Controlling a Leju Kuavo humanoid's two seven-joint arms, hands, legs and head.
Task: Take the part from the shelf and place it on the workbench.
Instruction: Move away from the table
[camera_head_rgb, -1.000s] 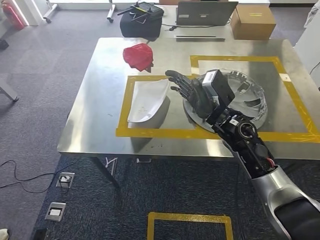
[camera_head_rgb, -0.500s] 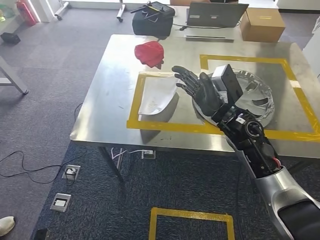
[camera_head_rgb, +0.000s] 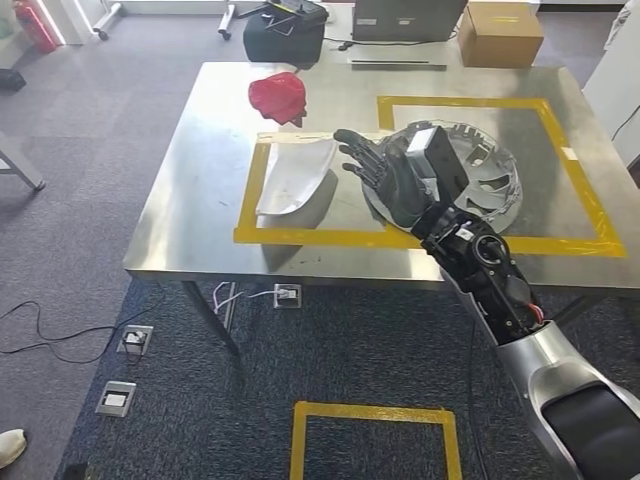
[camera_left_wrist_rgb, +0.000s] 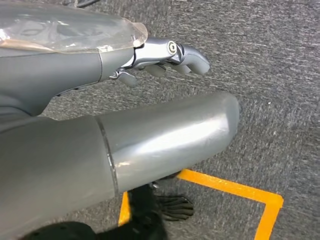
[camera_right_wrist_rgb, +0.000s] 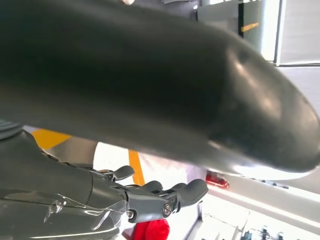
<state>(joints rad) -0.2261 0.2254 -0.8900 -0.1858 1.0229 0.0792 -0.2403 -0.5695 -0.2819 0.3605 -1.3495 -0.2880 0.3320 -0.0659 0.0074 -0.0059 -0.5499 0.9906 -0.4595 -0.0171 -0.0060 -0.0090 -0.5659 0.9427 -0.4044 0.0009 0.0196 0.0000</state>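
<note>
Reaching out over the near edge of the bench (camera_head_rgb: 196, 190), the right hand (camera_head_rgb: 381, 170) hangs with its dark fingers spread and straight, holding nothing, palm turned toward the white part. It sits between the two things inside the yellow tape frame (camera_head_rgb: 249, 190): the white curved part (camera_head_rgb: 294, 175) lies just beside its fingertips, and the round silver wheel cover (camera_head_rgb: 483, 175) lies under and behind its wrist. Judging from this, the white part is already set down on the bench and the open fingers suggest a release rather than a grasp, though I cannot tell which. The tape frame seems meant to mark where parts go; the white part rests inside its left half, one edge close to the tape, tilted on its own curve.

The white part is a smooth, thin shell, bowed like a shallow scoop, matte with a few faint marks. The wheel cover is a glossy metallic disc with cut-out spokes. The bench top is brushed steel, dull and reflective. Beyond the tape frame, a crumpled red cloth (camera_head_rgb: 277, 96) lies on the bench, soft and folded.

The left hand (camera_left_wrist_rgb: 166, 52) hangs over grey carpet, its pale metal fingers lightly curled around nothing that I can see; whether it counts as closed I cannot tell.
</note>
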